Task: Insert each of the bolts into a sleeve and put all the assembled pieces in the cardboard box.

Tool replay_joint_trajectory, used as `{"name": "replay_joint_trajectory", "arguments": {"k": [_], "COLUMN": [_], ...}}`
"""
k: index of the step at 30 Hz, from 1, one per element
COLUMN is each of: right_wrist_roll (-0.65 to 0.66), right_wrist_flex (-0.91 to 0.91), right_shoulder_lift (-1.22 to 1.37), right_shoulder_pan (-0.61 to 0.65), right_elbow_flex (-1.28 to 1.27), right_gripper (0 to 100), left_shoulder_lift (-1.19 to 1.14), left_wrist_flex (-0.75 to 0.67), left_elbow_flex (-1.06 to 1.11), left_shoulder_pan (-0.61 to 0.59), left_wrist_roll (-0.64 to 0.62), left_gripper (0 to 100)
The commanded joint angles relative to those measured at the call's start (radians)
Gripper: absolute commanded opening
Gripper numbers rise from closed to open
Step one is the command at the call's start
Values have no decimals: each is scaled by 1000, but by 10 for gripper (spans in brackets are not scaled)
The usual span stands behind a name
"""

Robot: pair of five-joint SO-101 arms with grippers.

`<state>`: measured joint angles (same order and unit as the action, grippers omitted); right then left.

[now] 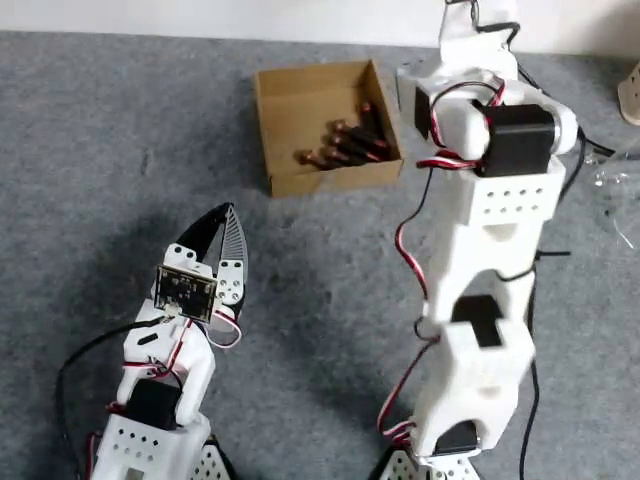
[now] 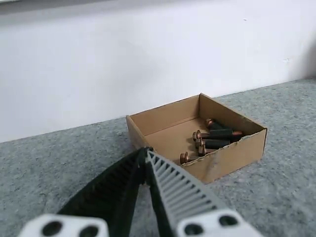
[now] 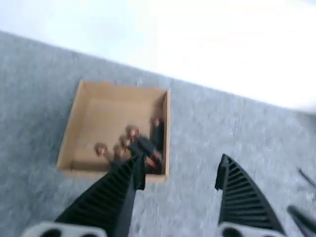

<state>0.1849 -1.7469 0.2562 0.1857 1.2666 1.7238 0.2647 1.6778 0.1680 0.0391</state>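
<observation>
The cardboard box (image 1: pixel 290 100) sits at the back middle of the grey mat, with several copper bolts in dark sleeves (image 1: pixel 345 142) piled in its right half. The same box (image 2: pixel 237 153) and bolt pile (image 2: pixel 210 138) lie ahead of my left gripper (image 2: pixel 146 160) (image 1: pixel 225 215), which is shut with nothing in it and stays above the mat, well short of the box. My right gripper (image 3: pixel 180 170) hangs open and bare above the mat, just beside the box (image 3: pixel 94 103) with its bolts (image 3: pixel 140 145).
The right arm's white body (image 1: pixel 490 220) stretches from the front edge toward the back right, with red and black cables alongside. Clear plastic items (image 1: pixel 615 170) lie at the far right edge. Open grey mat (image 1: pixel 100 150) spreads left of the box.
</observation>
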Motion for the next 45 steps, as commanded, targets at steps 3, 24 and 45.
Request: {"name": "replay_joint_trajectory", "arguments": {"k": [3,24,45], "right_wrist_roll": [-34,84,84], "right_wrist_flex": [-16,776,898], "right_shoulder_lift": [-315,-1458,-2068], "right_shoulder_pan": [-7,-15,-122], "right_elbow_flex": [-352,-2186,-2956], "right_gripper": [213,213,213], "left_shoulder_lift": [8,8,7], "left_wrist_flex": [3,21,38], "left_elbow_flex": [24,24,24], "left_shoulder_pan": [13,15,39], "left_wrist_roll": [6,6,6], "left_gripper": [7,7,7]}}
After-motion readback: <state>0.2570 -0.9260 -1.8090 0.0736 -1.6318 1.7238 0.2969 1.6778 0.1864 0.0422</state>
